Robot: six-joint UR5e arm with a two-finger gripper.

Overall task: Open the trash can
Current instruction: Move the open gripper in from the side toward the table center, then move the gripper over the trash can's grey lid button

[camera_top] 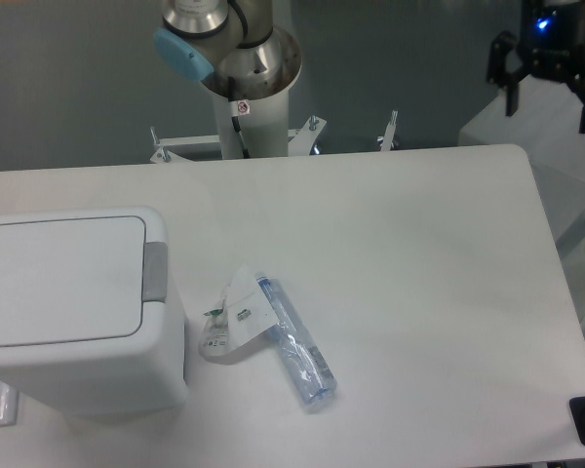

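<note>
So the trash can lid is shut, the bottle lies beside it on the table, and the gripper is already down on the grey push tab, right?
Not quite. In the camera view the gripper hangs open far off at the table's opposite end, nowhere near the grey push tab. The trash can lid is shut and the bottle lies beside it.

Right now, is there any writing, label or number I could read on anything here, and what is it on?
Nothing can be read.
Small sticker on the robot's base column: red and white mark, too small to read.
Label on the clear plastic bottle: print too blurred to read.
Trash can: no text visible.
Gripper: blue light only, no writing.
</note>
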